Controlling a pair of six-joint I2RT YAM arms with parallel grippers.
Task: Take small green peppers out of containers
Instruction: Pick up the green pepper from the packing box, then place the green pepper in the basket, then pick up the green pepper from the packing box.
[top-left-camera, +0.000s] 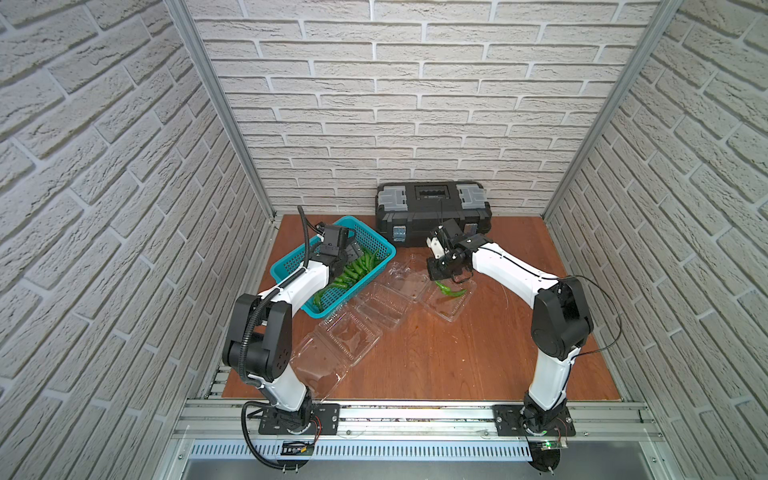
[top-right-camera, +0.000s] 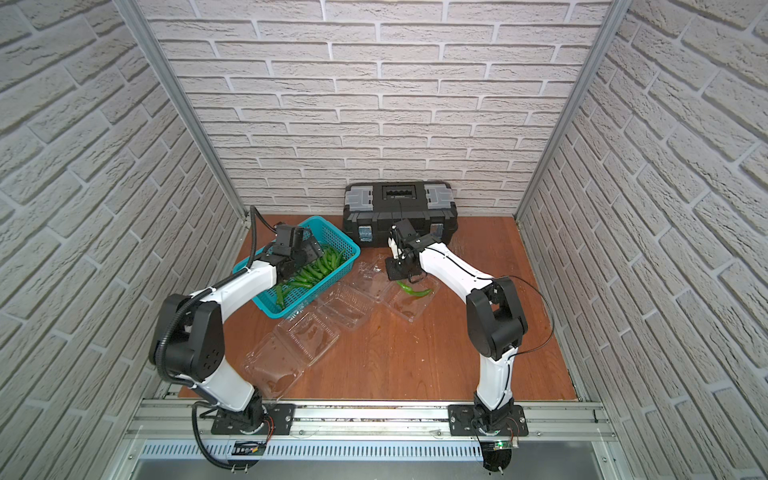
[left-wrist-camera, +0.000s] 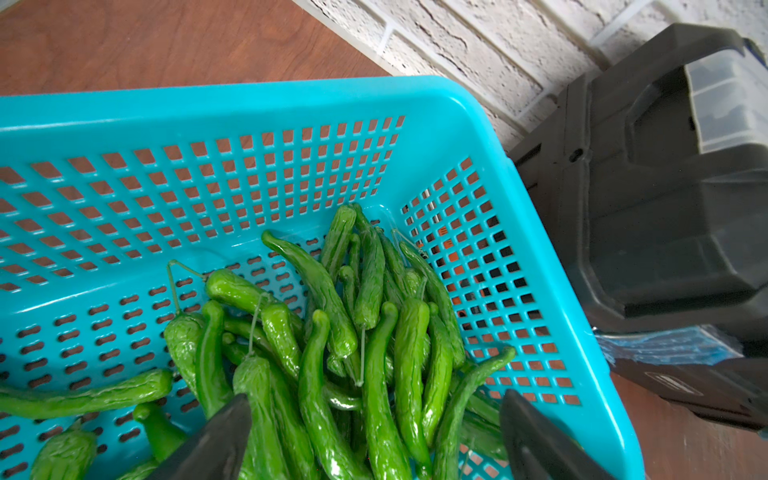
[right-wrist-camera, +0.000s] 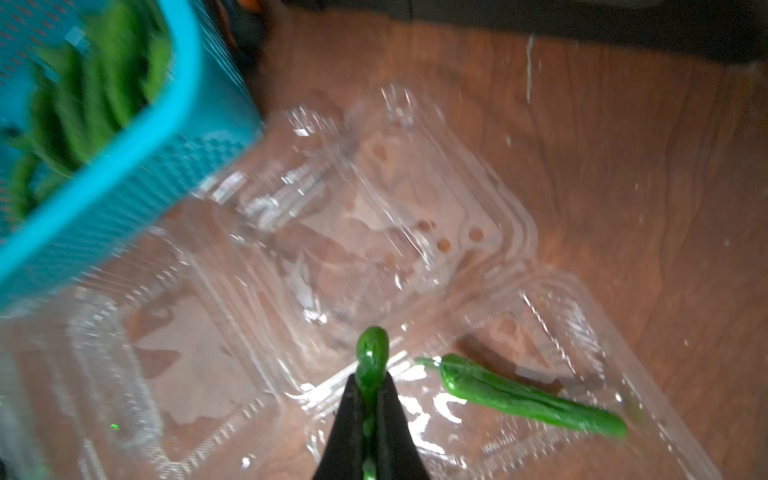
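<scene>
basket (top-left-camera: 357, 282): teal, holds a big heap of peppers (left-wrist-camera: 324, 332); most of the job looks done.
boxes (top-left-camera: 386, 305): three clear ones lie open on the table (top-left-camera: 478, 365); two look empty, the third box (top-left-camera: 449, 309), nearest the right arm (top-left-camera: 511, 266), is not yet.
left gripper (left-wrist-camera: 376, 397): jaws wide over the heap, holding nothing.
right gripper (right-wrist-camera: 371, 374): pinched shut on one pepper (right-wrist-camera: 372, 353), just above the third box.
last pepper (right-wrist-camera: 532, 399): lying in that box, seemingly the only one left to fetch once the held one reaches the basket.

Left tool (left-wrist-camera: 374, 397) hangs with jaws wide apart; right tool (right-wrist-camera: 371, 378), angled downward, is pinched tight.
</scene>
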